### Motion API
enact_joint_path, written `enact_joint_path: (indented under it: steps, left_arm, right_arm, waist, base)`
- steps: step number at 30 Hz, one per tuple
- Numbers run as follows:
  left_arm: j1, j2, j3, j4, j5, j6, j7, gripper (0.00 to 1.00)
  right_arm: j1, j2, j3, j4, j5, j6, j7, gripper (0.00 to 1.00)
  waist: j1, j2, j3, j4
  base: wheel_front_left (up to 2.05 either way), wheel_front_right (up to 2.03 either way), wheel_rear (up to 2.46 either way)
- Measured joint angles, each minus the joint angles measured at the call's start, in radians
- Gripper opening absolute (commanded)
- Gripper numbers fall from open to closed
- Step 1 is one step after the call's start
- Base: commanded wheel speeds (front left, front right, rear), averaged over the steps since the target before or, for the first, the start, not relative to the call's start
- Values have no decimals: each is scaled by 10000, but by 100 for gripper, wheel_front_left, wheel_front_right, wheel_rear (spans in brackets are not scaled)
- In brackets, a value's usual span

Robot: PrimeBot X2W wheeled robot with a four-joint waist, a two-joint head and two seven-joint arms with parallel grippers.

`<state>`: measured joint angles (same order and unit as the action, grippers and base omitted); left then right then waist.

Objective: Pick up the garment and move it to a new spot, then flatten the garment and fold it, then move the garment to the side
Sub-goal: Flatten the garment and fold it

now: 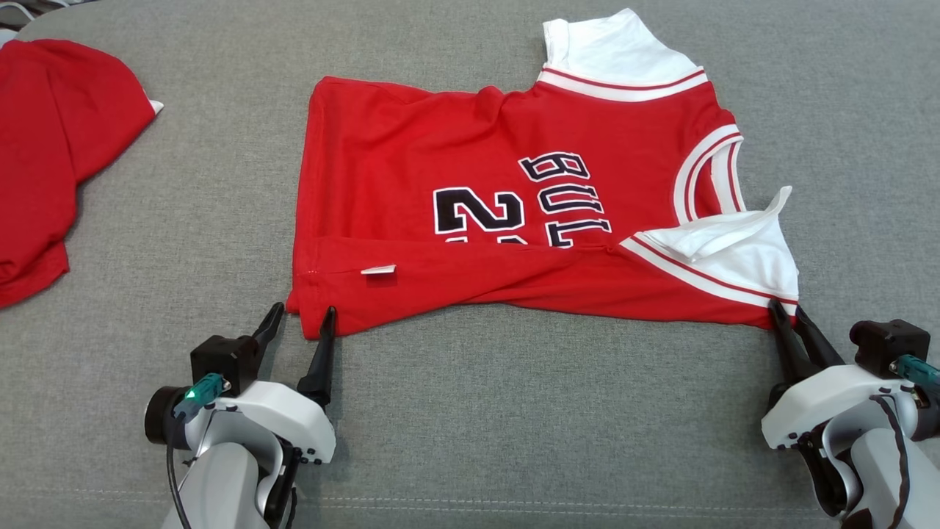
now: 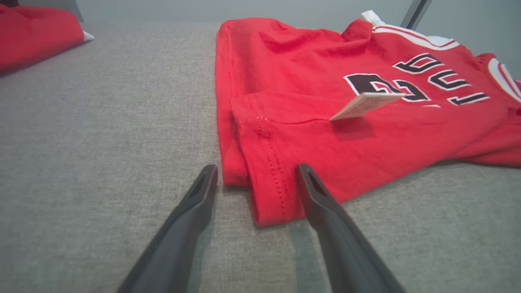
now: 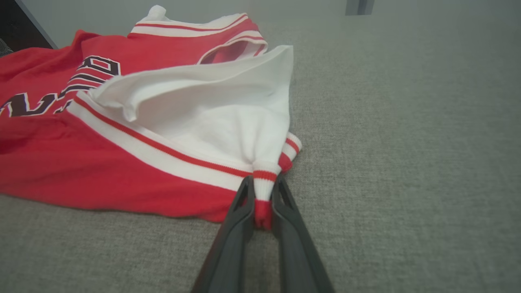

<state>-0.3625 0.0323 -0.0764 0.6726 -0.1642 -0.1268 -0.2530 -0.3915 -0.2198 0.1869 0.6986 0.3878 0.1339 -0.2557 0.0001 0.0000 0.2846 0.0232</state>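
Note:
The garment (image 1: 470,184) is a red jersey with white sleeves and dark lettering, lying sideways on the grey surface with its near long edge folded over. My left gripper (image 1: 302,314) is open, its fingers straddling the near hem corner (image 2: 266,195) without closing on it. My right gripper (image 1: 787,308) is shut on the striped shoulder trim of the near white sleeve (image 3: 262,187), which is pinched between the two fingers. A small white tag (image 2: 364,105) sticks up from the folded edge.
A second red garment (image 1: 51,147) lies at the far left of the grey cloth-covered surface (image 1: 514,411). A seam line runs across that surface near its front edge.

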Motion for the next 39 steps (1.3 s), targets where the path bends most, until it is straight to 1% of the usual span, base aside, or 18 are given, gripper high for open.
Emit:
enact_joint_path:
  steps: [5, 10, 11, 12, 13, 14, 15, 16, 17, 18, 19, 21, 22, 23, 24, 25, 34, 39]
  left_arm:
    - [-158, 0, 128, 196, 54, 0, 0, 100]
    - [-364, 33, -104, 305, -125, 0, 0, 100]
    - [-389, 65, -136, 309, -157, 0, 0, 95]
    - [-402, 104, -190, 324, -219, 0, 0, 87]
    - [-406, 134, -242, 341, -276, 0, 0, 75]
    - [-406, 155, -297, 343, -336, 0, 0, 66]
    - [-406, 163, -366, 336, -372, 0, 0, 53]
    - [-406, 161, -435, 328, -470, 0, 0, 46]
    - [-405, 165, -529, 311, -587, 0, 0, 35]
    - [-404, 167, -639, 301, -690, 0, 0, 29]
    - [-402, 169, -727, 297, -759, 0, 0, 27]
    - [-400, 194, -874, 297, -915, 0, 0, 16]
    - [-399, 224, -953, 299, -986, 0, 0, 13]
    - [-398, 257, -1018, 299, -1099, 0, 0, 13]
    - [-398, 280, -1060, 303, -1206, 0, 0, 3]
    - [-398, 305, -1080, 301, -1277, 0, 0, 0]
    - [-705, 644, -943, 146, -1419, 0, 0, 0]
    - [-1189, 861, -1191, 635, -1787, 0, 0, 0]
  right_arm:
    - [-63, 33, 86, 4, 2, 0, 0, 0]
    - [-89, 59, 109, -6, 4, -2, 0, 0]
    - [-90, 61, 107, -8, 4, -2, 0, 0]
    - [-91, 61, 107, -12, 4, 0, 0, 0]
    - [-91, 63, 105, -15, 4, -2, 0, 0]
    - [-91, 63, 104, -17, 4, -2, 0, 0]
    - [-91, 61, 94, -17, 4, -2, 0, 0]
    - [-91, 63, 84, -17, 4, -2, 0, 0]
    - [-91, 63, 73, -15, 4, -2, 0, 0]
    - [-91, 65, 63, -15, 2, -2, 0, 0]
    - [-90, 67, 58, -13, 2, -2, 0, 0]
    - [-90, 73, 52, -13, 2, -2, 0, 0]
    - [-90, 73, 52, -13, 2, -2, 0, 0]
    - [-90, 73, 52, -13, 2, -2, 0, 0]
    - [-90, 73, 50, -13, 2, -2, 0, 0]
    - [-91, 73, 50, -13, 2, -2, 0, 0]
    - [-274, 79, -33, -44, 0, -2, 0, 0]
    - [-387, 77, -15, -31, -15, -2, 0, 0]
  waist:
    - [0, 0, 16, -92]
    - [0, 0, 61, -149]
    - [0, 0, 66, -154]
    - [-1, 0, 69, -157]
    - [0, 0, 72, -157]
    - [-1, 0, 74, -153]
    - [0, 0, 72, -145]
    - [0, 0, 65, -136]
    - [0, 0, 56, -128]
    - [0, 0, 50, -121]
    - [0, 0, 44, -114]
    - [0, 0, 33, -107]
    - [0, 0, 30, -104]
    - [-1, 0, 31, -102]
    - [0, 0, 34, -102]
    - [0, 0, 41, -106]
    - [0, 0, 120, -225]
    - [0, 0, 177, -277]
  base:
    - [0, 0, 0]
    - [0, 0, 0]
    - [0, 0, 0]
    - [0, 0, 0]
    - [0, 0, 0]
    - [0, 0, 0]
    - [0, 0, 0]
    - [0, 0, 0]
    - [0, 0, 0]
    - [0, 0, 0]
    - [0, 0, 0]
    - [0, 0, 0]
    - [0, 0, 0]
    - [0, 0, 0]
    - [0, 0, 0]
    - [0, 0, 0]
    - [0, 0, 0]
    - [0, 0, 0]
